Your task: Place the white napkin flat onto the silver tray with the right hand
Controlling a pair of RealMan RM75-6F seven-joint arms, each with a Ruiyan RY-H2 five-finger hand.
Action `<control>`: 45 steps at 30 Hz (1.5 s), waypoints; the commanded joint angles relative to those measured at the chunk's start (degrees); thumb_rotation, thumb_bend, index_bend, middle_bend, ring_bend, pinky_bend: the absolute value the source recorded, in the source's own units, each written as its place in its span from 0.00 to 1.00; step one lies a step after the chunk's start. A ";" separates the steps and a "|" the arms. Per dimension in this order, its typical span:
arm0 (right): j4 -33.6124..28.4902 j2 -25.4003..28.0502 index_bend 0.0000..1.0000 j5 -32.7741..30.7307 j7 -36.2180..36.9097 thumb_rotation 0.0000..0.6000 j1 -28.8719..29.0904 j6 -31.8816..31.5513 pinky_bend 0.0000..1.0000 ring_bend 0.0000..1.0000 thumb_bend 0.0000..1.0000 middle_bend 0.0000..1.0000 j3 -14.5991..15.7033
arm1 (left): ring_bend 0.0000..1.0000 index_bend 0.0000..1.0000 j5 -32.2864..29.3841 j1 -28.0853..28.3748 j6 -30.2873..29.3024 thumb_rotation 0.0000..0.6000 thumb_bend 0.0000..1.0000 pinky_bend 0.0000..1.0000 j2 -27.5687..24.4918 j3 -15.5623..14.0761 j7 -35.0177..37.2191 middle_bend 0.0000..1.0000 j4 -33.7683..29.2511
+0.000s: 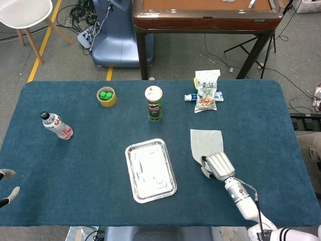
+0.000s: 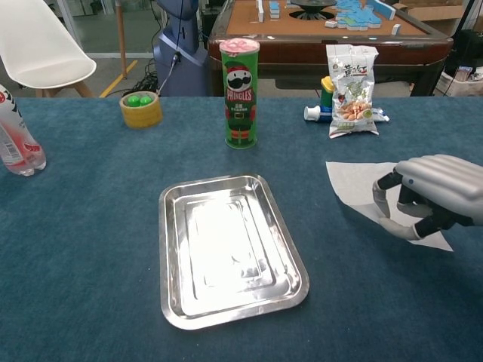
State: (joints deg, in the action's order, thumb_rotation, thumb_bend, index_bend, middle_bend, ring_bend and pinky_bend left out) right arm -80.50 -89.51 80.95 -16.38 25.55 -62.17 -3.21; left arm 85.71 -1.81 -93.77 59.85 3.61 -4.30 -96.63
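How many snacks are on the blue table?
2. The green Pringles can stands upright at the back, in the middle. The snack bag is further right, with a tube and a small bottle behind it. None seem hidden.

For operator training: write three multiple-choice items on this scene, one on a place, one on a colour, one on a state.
1. Where is the napkin?
A. in the tray
B. on the table right of the tray
C. under the can

2. What colour is the can?
A. green
B. blue
C. orange

3. What does the tray hold?
A. the napkin
B. a bottle
C. nothing

Key: 1 B, it lies on the cloth with its near edge lifted by the right hand, apart from the tray. 2 A, its wall is green. 3 C, only bare metal shows.
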 commanded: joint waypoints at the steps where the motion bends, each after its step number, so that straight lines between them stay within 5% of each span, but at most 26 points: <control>1: -0.26 -0.26 0.57 0.01 -0.18 1.00 0.52 -0.10 1.00 1.00 0.47 1.00 -0.58 | 0.38 0.44 0.02 -0.03 -0.05 1.00 0.21 0.54 -0.04 0.01 0.02 0.49 -0.02; 27: 3.61 -7.80 0.57 0.49 -2.07 1.00 12.55 5.82 1.00 1.00 0.47 1.00 -6.56 | 0.38 0.44 0.26 -0.73 -1.47 1.00 0.21 0.54 -0.80 0.25 0.33 0.49 -0.51; 45: -1.50 -7.72 0.57 0.05 -1.05 1.00 16.84 8.01 1.00 1.00 0.47 1.00 -7.14 | 0.38 0.44 0.44 -0.92 -1.65 1.00 0.21 0.54 -0.93 0.24 0.35 0.49 -0.69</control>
State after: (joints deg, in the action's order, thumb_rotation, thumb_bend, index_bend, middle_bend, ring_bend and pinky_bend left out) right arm -81.48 -97.41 81.30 -17.69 42.09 -54.53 -10.29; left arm 86.13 -2.73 -95.42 58.92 3.85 -3.94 -97.32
